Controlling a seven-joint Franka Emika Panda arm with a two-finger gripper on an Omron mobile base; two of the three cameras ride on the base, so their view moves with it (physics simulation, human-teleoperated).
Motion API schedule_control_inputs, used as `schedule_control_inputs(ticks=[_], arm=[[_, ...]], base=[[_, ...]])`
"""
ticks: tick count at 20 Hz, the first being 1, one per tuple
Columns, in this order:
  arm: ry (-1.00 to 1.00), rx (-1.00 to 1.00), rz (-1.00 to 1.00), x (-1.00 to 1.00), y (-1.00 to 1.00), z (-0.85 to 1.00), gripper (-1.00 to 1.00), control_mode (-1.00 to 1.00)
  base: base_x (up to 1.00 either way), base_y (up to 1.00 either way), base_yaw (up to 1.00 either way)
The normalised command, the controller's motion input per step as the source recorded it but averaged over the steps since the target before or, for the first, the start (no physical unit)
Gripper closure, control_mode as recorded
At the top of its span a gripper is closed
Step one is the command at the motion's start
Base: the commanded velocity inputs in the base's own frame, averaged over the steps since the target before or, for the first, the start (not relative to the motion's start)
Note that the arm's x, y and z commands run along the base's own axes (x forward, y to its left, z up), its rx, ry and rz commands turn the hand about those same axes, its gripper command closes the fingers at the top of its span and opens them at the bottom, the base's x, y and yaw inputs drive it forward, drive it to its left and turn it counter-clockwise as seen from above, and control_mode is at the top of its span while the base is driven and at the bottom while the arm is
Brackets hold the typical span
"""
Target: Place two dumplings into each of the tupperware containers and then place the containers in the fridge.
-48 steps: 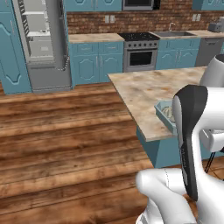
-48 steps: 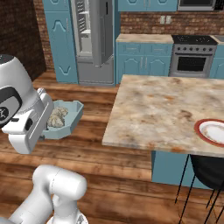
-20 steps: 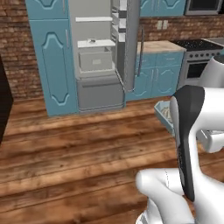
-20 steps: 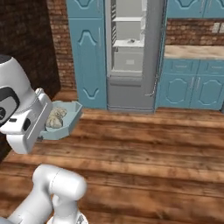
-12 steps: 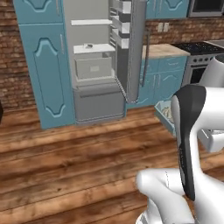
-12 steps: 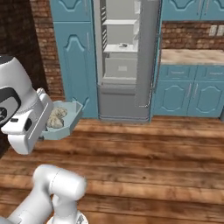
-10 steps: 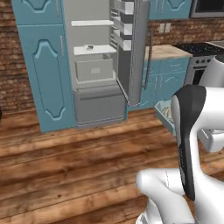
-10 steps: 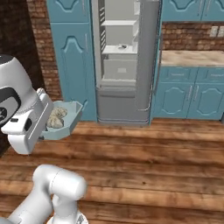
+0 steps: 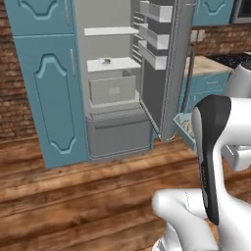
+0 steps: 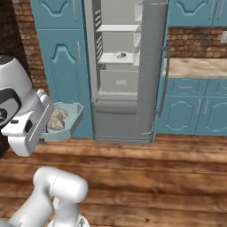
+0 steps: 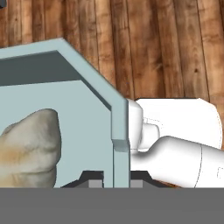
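Note:
My gripper [image 11: 116,178] is shut on the side wall of a pale blue tupperware container [image 11: 65,105], one dark fingertip on each side of the wall. In the right base view that container [image 10: 66,124] hangs level beside my white hand, well above the floor, with beige dumplings [image 10: 56,119] inside. One dumpling [image 11: 28,144] shows close up in the hand view. The fridge [image 10: 119,66] stands open straight ahead, its pale shelves and drawers showing. A small thing [image 9: 104,61] lies on a middle shelf, too small to identify. From the left, the container [image 9: 184,128] peeks out behind my arm.
The open fridge door [image 9: 169,63] swings out to the right, with bins on its inside. Tall teal cabinets [image 9: 44,88] flank the fridge on the left. A counter over teal cabinets [image 10: 195,68] runs to the right. Wooden floor [image 10: 146,177] lies between me and the fridge.
The whole picture has shifted: the base has turned away from the island and driven closer to the fridge, which looms larger. The container stays in my grip, unchanged.

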Motion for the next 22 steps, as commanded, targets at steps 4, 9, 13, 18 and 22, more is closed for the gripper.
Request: schedule_control_inputs(ticks=[4,9,13,18,22], arm=[[0.0,0.0,0.0,0.0,0.0,0.0,1.0,1.0],[0.0,0.0,0.0,0.0,0.0,0.0,1.0,1.0],[0.0,0.0,0.0,0.0,0.0,0.0,1.0,1.0],[0.0,0.0,0.0,0.0,0.0,0.0,1.0,1.0],[0.0,0.0,0.0,0.0,0.0,0.0,1.0,1.0]], base=[[1.0,0.0,0.0],[1.0,0.0,0.0],[1.0,0.0,0.0],[1.0,0.0,0.0],[1.0,-0.11,0.0]])
